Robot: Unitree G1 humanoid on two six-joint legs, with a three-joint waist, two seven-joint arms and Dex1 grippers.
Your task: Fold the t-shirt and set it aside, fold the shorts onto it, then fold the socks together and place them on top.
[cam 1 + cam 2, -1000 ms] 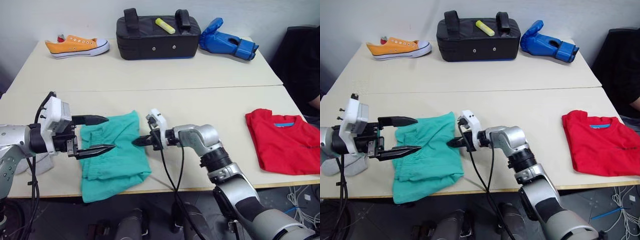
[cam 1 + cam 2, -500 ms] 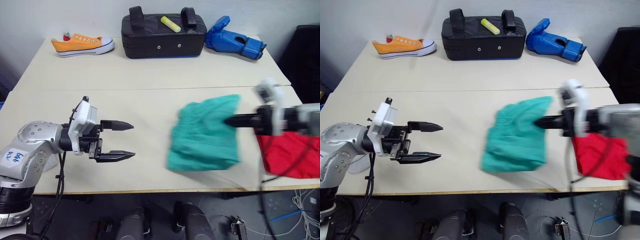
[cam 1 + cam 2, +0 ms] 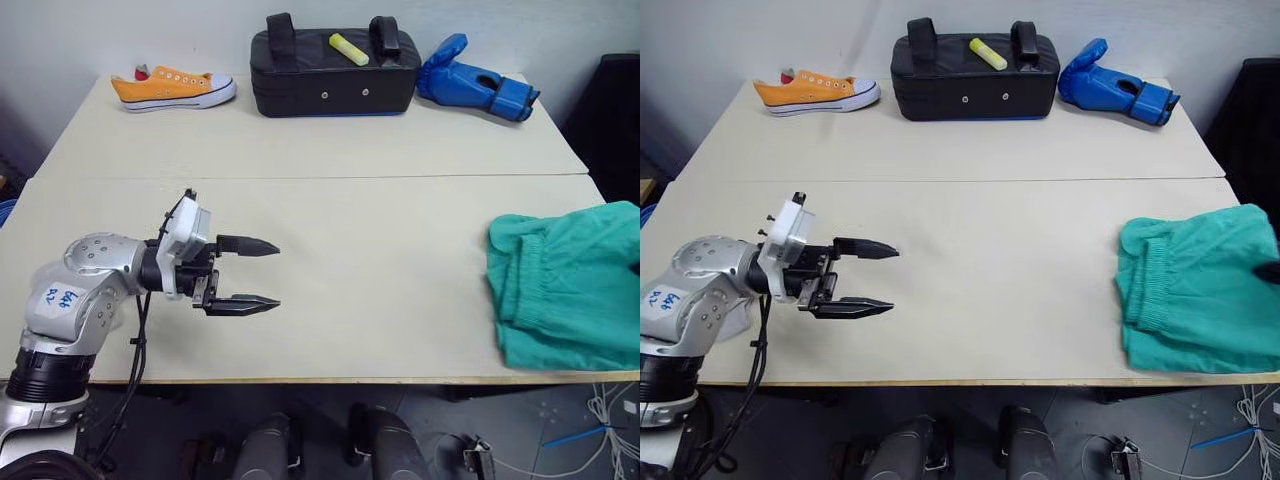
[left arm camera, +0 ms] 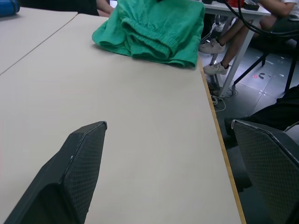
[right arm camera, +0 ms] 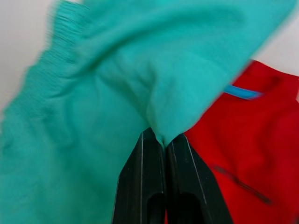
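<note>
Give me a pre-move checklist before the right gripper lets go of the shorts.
1. Right gripper shut on the shorts: ok, jaws pinch a fold of teal cloth.
2. Shorts over the t-shirt: ok, red cloth lies right beneath them in the right wrist view.
3. Shorts fully covering the t-shirt, edges aligned: cannot tell.
4. Shorts folded flat: not ok, they look bunched.
5. Left gripper away from the shorts: ok, jaws open over bare table.
</note>
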